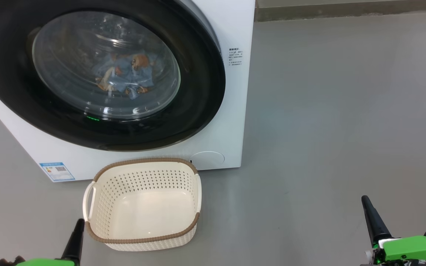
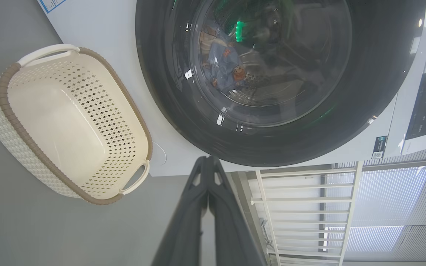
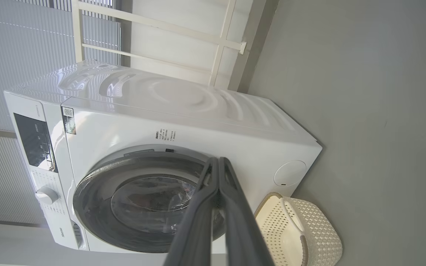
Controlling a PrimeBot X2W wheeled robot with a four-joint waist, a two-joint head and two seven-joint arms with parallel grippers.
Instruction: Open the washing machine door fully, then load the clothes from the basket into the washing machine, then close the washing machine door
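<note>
Shut tight on nothing, my left fingers (image 2: 187,221) and right fingers (image 3: 239,221) hang in front of the washing machine (image 1: 235,129), its door (image 1: 198,92) closed over the clothes (image 1: 131,74) inside and the basket (image 1: 142,161) empty at its foot; an uncaught latch might let that door swing open.

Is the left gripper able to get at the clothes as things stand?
Probably not: the clothes lie behind the shut washing machine door, and the left gripper sits low beside the basket.
</note>
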